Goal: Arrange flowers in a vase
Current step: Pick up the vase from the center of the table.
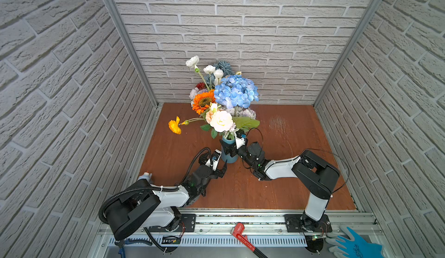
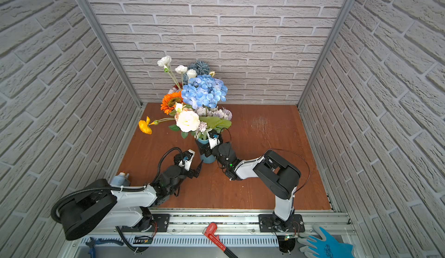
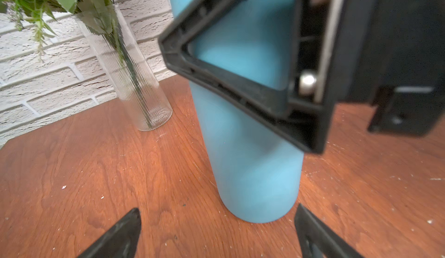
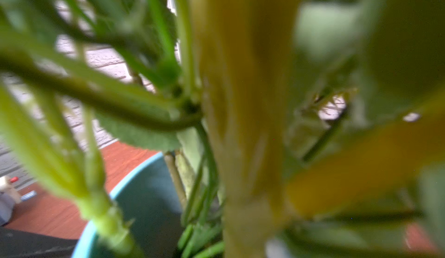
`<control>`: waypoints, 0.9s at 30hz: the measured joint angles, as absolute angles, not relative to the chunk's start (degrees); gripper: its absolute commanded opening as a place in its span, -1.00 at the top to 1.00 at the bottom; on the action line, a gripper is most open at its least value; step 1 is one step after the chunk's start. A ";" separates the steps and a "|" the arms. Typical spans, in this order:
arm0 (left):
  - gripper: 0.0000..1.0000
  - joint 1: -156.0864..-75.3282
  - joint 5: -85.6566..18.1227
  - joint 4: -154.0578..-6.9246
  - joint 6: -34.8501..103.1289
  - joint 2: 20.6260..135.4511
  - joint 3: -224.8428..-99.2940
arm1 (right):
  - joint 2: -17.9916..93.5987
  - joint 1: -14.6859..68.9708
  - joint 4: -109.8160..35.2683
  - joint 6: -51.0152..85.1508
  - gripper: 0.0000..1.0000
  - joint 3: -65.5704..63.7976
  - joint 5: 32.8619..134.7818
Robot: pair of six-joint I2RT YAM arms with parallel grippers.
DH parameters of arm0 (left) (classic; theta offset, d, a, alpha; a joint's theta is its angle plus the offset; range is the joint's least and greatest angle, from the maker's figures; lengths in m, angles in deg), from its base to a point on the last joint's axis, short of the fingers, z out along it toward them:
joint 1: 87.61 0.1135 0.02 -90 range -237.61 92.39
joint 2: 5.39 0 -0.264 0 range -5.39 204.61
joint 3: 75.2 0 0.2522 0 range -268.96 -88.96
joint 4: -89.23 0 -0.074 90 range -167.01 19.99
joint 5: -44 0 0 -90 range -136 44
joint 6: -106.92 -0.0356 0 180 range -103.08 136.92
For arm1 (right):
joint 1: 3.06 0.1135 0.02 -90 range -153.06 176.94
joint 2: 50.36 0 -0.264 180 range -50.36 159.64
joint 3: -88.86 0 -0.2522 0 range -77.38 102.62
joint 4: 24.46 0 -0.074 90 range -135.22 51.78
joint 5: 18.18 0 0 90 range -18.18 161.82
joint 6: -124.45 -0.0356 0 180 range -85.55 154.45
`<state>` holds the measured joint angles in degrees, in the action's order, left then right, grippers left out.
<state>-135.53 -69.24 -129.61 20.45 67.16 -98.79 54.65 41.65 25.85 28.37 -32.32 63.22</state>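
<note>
The flowers (image 1: 234, 92) (image 2: 203, 90) stand as a full mixed bunch in a tall blue vase (image 1: 228, 159) (image 2: 207, 159) mid-table. One yellow head (image 1: 174, 125) leans far out to the left. My right gripper (image 1: 228, 147) (image 2: 204, 148) straddles the vase's upper part. Its near finger (image 3: 240, 93) lies against the vase wall (image 3: 252, 167), and the far finger is hidden. The right wrist view shows mostly blurred stems (image 4: 240, 100) and the vase rim (image 4: 130, 182). My left gripper (image 1: 220, 170) (image 3: 216, 230) is open and empty, low beside the vase's base.
A clear ribbed glass vase (image 3: 134, 83) with green sprigs stands behind the blue one, near the brick back wall. A bottle (image 1: 145, 176) sits at the table's left edge. A red wrench (image 1: 243, 236) and a blue glove (image 1: 356, 244) lie on the front rail.
</note>
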 measured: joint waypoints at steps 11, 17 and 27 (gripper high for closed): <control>-0.97 -134.33 -69.57 -129.41 20.47 66.29 -98.72 | 52.27 41.39 24.67 30.92 0.88 -34.09 63.53; -0.96 -132.99 -70.57 -129.48 20.47 66.31 -98.72 | 44.62 37.74 16.89 31.88 0.88 -37.94 66.61; -0.96 -131.97 -71.65 -129.72 20.47 67.99 -98.79 | 38.83 25.98 11.25 32.85 0.88 -38.94 70.54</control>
